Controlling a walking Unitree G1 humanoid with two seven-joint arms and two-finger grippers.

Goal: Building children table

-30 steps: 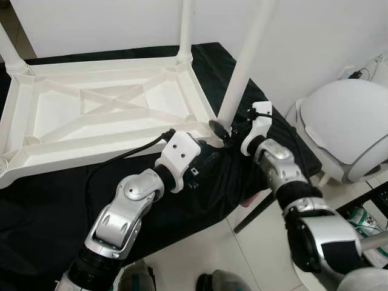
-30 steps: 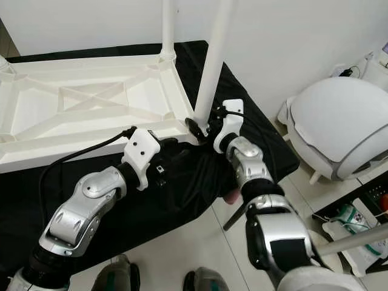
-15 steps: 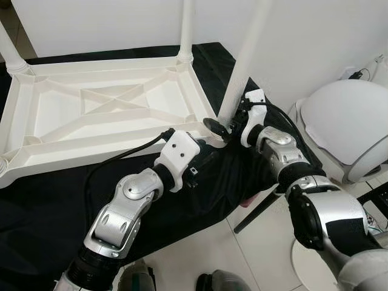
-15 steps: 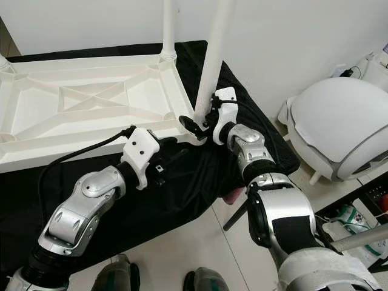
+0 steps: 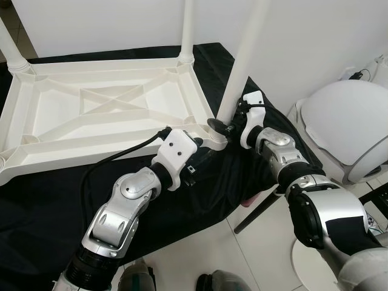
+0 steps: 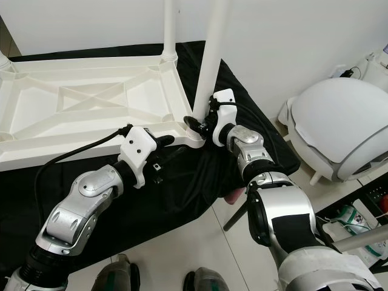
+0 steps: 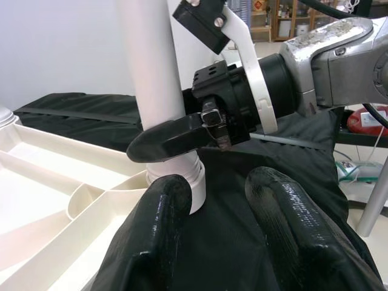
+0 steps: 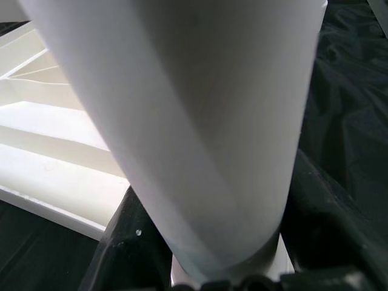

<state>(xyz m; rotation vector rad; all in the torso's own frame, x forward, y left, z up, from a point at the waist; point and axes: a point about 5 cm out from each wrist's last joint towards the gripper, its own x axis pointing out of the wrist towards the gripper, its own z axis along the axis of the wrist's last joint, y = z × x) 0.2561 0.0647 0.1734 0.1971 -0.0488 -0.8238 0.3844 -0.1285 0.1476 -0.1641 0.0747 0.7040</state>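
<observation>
You have the white plastic children's table top (image 5: 103,115) lying upside down, ribbed underside up, on a black cloth (image 5: 36,206) that covers the surface in front of you. Three white round plastic legs stand in its corner sockets: one at the 10 o'clock corner (image 5: 11,51), one at 12 o'clock (image 5: 187,33), and the near-right one at about 2 o'clock (image 5: 242,66). Your right gripper (image 5: 219,126) is clamped on the base of that near-right leg, just above its socket; in the left wrist view you see one black finger (image 7: 176,136) wrapped across the front of the tube. Your left gripper (image 7: 221,233) sits at 6 o'clock of that same corner, hovering over the cloth just beside the socket, its two black fingers slightly apart and holding nothing. At 3 o'clock, off the cloth, a white domed plastic object (image 5: 348,127) stands on the tiled floor (image 5: 254,254).
</observation>
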